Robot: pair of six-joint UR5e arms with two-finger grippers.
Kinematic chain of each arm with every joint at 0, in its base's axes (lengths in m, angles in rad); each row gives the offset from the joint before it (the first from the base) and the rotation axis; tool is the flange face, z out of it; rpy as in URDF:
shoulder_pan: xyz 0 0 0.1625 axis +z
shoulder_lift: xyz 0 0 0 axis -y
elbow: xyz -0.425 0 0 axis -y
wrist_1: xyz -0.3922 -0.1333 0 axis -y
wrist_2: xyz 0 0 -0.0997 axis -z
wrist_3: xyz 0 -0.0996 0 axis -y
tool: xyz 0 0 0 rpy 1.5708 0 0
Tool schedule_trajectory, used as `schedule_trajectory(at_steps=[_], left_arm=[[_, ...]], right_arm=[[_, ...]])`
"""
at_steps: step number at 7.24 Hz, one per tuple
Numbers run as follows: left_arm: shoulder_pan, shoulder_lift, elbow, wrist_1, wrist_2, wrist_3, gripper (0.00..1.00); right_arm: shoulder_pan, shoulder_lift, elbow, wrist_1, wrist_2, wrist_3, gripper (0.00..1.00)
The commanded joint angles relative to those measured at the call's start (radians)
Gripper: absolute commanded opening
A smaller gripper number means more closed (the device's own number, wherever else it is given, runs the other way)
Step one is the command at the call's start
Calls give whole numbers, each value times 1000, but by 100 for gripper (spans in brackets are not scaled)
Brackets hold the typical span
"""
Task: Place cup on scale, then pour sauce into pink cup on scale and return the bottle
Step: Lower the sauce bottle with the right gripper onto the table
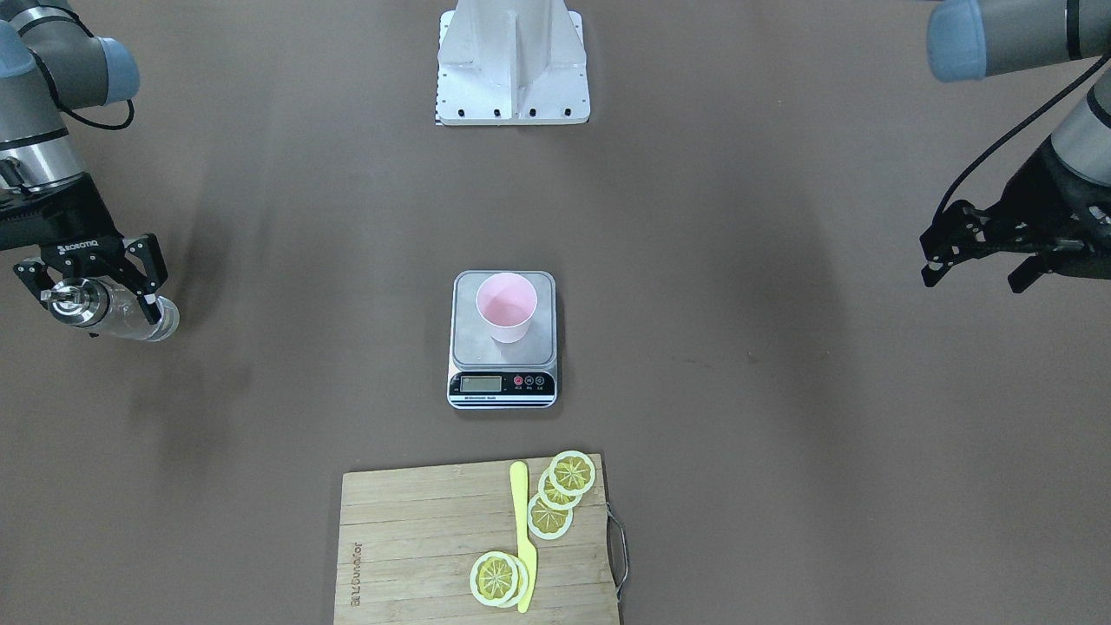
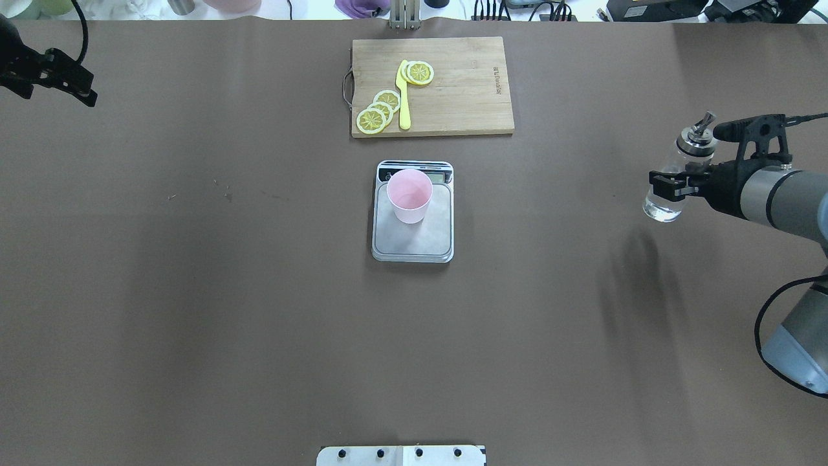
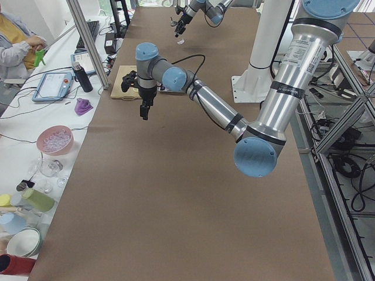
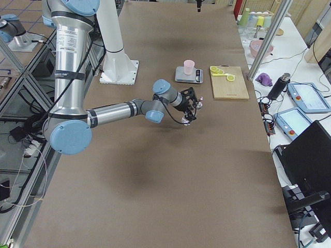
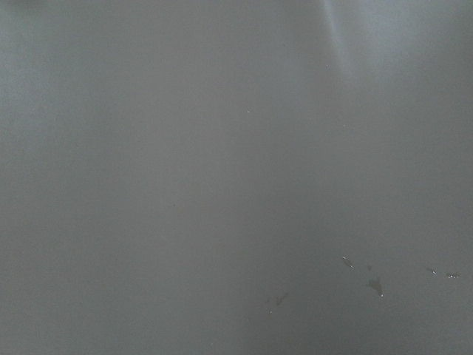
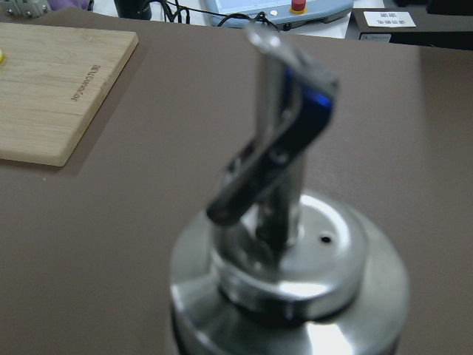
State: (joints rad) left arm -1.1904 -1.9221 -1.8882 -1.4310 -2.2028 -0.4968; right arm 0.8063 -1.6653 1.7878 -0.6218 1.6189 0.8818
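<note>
The pale pink cup (image 1: 506,305) (image 2: 409,194) stands upright on the silver platform of the scale (image 1: 469,347) (image 2: 433,236) at the table's middle. My right gripper (image 1: 97,299) (image 2: 673,184) is shut on the clear glass bottle (image 1: 130,317) (image 2: 666,194) and holds it above the table, far to the scale's side. Clear sauce (image 2: 658,210) shows in the bottle's bottom. Its metal pourer cap (image 6: 295,281) fills the right wrist view. My left gripper (image 1: 976,276) (image 2: 58,94) is open and empty at the opposite table end.
A wooden cutting board (image 1: 417,538) (image 2: 466,84) with lemon slices (image 2: 378,110) and a yellow knife (image 2: 403,97) lies beyond the scale. The robot's base plate (image 1: 512,69) is on the near side. The left wrist view shows only bare brown table.
</note>
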Motion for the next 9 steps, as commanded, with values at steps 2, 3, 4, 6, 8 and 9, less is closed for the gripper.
schedule_trajectory(at_steps=[2,3,4,6,8,9], left_arm=[[-2,0,-8,6,0,0,97],[-2,-8,-20,36,2,0,97],[-2,-20,-31,70,2,0,97],[-2,-26,-34,81,2,0,97],[-2,-26,-34,83,2,0,97],[-2,-26,-34,81,3,0,97]], right_arm=[[60,-10,-215,295,6,-7,0],[71,-8,-225,307,3,-13,0],[77,-8,-226,307,-10,-23,0],[77,-17,-234,307,-46,-30,0],[77,-19,-254,307,-40,-41,0],[76,-14,-263,307,-42,-40,0]])
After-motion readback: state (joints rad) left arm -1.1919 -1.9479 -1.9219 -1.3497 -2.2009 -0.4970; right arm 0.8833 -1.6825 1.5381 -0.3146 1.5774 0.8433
